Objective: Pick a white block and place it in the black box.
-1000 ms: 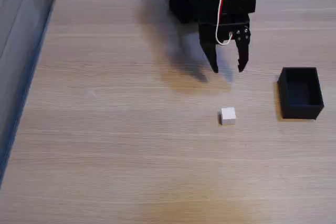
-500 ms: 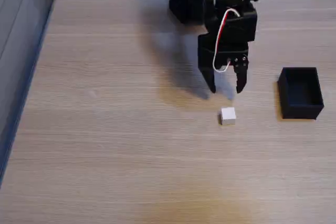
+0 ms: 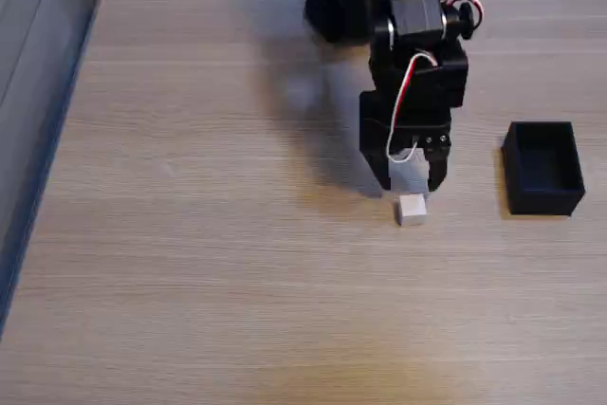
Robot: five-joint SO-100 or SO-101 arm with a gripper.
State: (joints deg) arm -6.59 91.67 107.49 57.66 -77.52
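1. The gripper [image 3: 410, 185], jaws apart, hangs just above the white block [image 3: 412, 209], positioned to straddle it.
2. The block lies free on the wooden table [image 3: 190, 234], left of the black box [image 3: 542, 168], awaiting transfer.
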